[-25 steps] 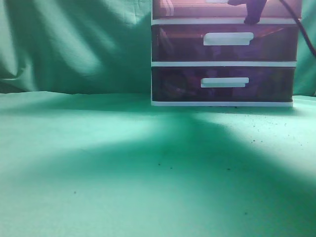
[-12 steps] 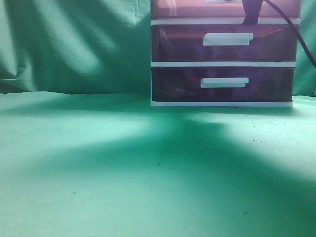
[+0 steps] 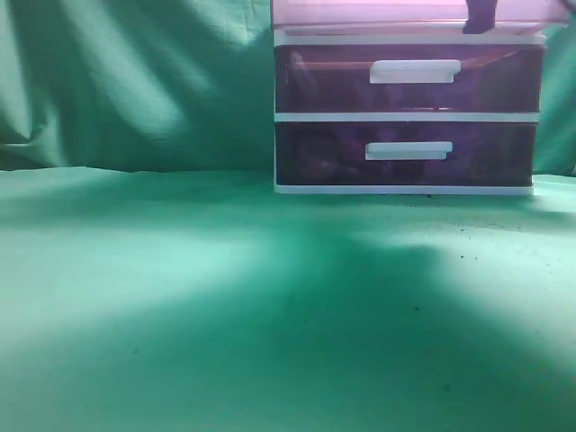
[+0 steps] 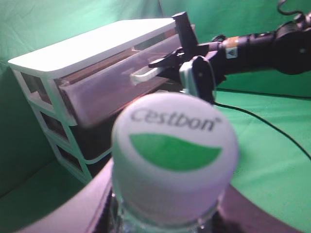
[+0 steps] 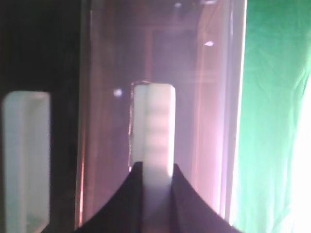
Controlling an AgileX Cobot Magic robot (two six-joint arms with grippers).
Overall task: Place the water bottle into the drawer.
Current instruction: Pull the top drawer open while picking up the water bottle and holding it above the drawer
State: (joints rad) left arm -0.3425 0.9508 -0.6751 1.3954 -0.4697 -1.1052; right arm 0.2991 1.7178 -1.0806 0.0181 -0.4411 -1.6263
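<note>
Drawer (image 4: 112, 82) is pulled out at the unit's top; its handle (image 5: 154, 131) is clamped by right pincer (image 5: 154, 171). Water bottle (image 4: 175, 155) is clamped in left pincer, near the drawer.

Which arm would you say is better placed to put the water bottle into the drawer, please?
Left. Its view shows the water bottle right at the camera, apparently held, while the right gripper is clamped on the drawer handle, holding it partly open.
</note>
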